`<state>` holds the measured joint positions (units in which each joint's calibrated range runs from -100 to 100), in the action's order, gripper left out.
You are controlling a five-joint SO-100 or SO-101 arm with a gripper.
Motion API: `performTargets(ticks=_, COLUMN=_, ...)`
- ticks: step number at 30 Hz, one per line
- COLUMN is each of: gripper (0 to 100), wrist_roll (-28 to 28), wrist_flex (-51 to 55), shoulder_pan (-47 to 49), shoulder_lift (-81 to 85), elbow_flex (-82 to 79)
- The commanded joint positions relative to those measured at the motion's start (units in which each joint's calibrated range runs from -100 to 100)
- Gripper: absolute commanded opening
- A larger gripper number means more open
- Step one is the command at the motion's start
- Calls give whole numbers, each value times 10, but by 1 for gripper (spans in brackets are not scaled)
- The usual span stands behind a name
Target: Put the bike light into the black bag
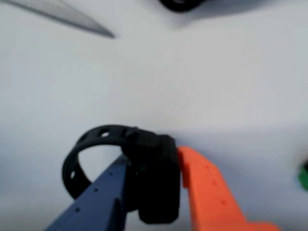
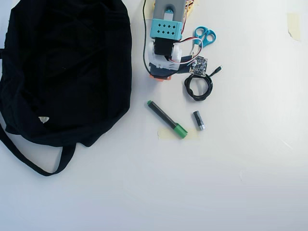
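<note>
the bike light (image 1: 155,178) sits low in the centre of the wrist view, a black rubbery block pinched between the dark blue finger (image 1: 103,195) on its left and the orange finger (image 1: 207,190) on its right, so the gripper (image 1: 154,166) is closed on it. its loop strap (image 1: 84,154) curls out to the left of the block, free of the fingers. no red lens shows from this side, and the whole view is soft and blurred. above the light the white table (image 1: 192,82) lies bare up to a grey blade-like shape (image 1: 72,18) at the upper left and a dark object cut off by the top edge.

in the overhead view the light itself is hidden under the arm (image 2: 166,36), which reaches down from the top centre. the black bag (image 2: 67,67) fills the upper left, its right edge near the arm with a narrow strip of table between; its strap (image 2: 33,161) trails toward the lower left. right of the arm lie blue scissors (image 2: 204,36), a coiled black cable (image 2: 198,87), a small cylinder (image 2: 199,120), and a green-capped marker (image 2: 167,119) just below. the lower half and the right side of the table are open.
</note>
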<state>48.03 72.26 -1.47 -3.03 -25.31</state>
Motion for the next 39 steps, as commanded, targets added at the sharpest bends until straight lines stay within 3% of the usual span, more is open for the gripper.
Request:
performTargets(ticks=1, gripper=2, wrist_roll=-8, wrist_flex=44, shoulder_pan=11, shoulder_lift=16, elbow_flex=66)
performTargets(ticks=4, gripper=2, wrist_roll=-17, wrist_flex=78, shoulder_pan=13, shoulder_lift=16, elbow_flex=109)
performTargets(ticks=10, gripper=2, wrist_roll=-87, wrist_flex=151, shoulder_pan=18, shoulder_lift=16, elbow_flex=211)
performTargets(ticks=21, gripper=2, wrist_roll=-194, wrist_flex=171, shoulder_pan=24, shoulder_lift=18, elbow_flex=323)
performTargets(ticks=26, gripper=2, wrist_roll=-282, wrist_flex=171, shoulder_pan=24, shoulder_lift=17, elbow_flex=366)
performTargets(ticks=33, gripper=2, wrist_roll=-308, wrist_flex=170, shoulder_pan=17, shoulder_lift=17, elbow_flex=377)
performTargets(ticks=39, gripper=2, wrist_roll=-442, wrist_flex=171, shoulder_pan=18, shoulder_lift=17, elbow_flex=413)
